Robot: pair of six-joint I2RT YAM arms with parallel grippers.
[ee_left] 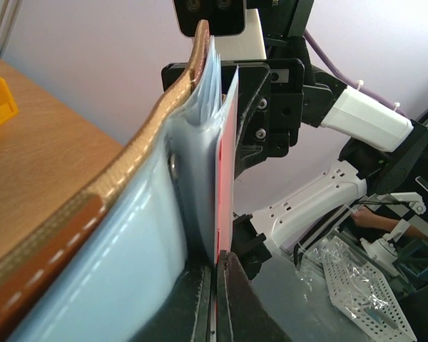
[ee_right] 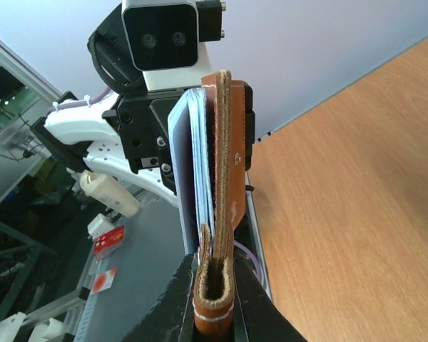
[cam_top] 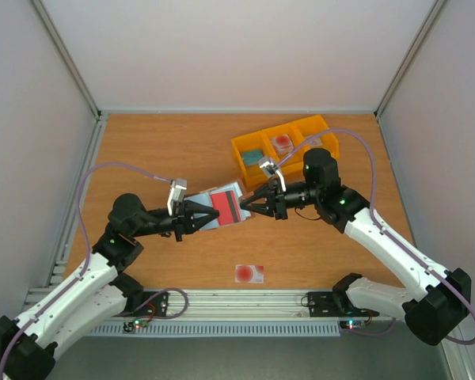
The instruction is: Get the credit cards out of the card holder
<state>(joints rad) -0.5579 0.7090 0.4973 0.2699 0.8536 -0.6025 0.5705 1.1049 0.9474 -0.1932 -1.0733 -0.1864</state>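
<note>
Surface (cam_top: 166,150): wood-grain, boxed in by plain white walls (cam_top: 222,47) on three sides. Yellow bin (cam_top: 239,150), 3 compartments, sits at rear right.

Card holder (cam_top: 231,190): off the surface, held in the air at mid-table between my two arms. It is opened out, grey-blue lining up toward the top cam and brown leather outward.

Right end effector (ee_right: 212,285): closed on the holder's folded leather edge. Both fingers are tight on the fold, per right wrist cam.

Left end effector (ee_left: 215,285): closed on the red card (ee_left: 225,192), pinching its near edge. The card stands edge-on just beside the lining and the clear sleeves. From the top cam its dark stripe shows and it overlaps the lining. Cannot tell whether its far end sits in a pocket.

The two end effectors face each other, tips near but apart.

Pale card (cam_top: 249,274), red round spot up: lies flat on the surface near the front edge, well apart from the holder and touching nothing else.
</note>
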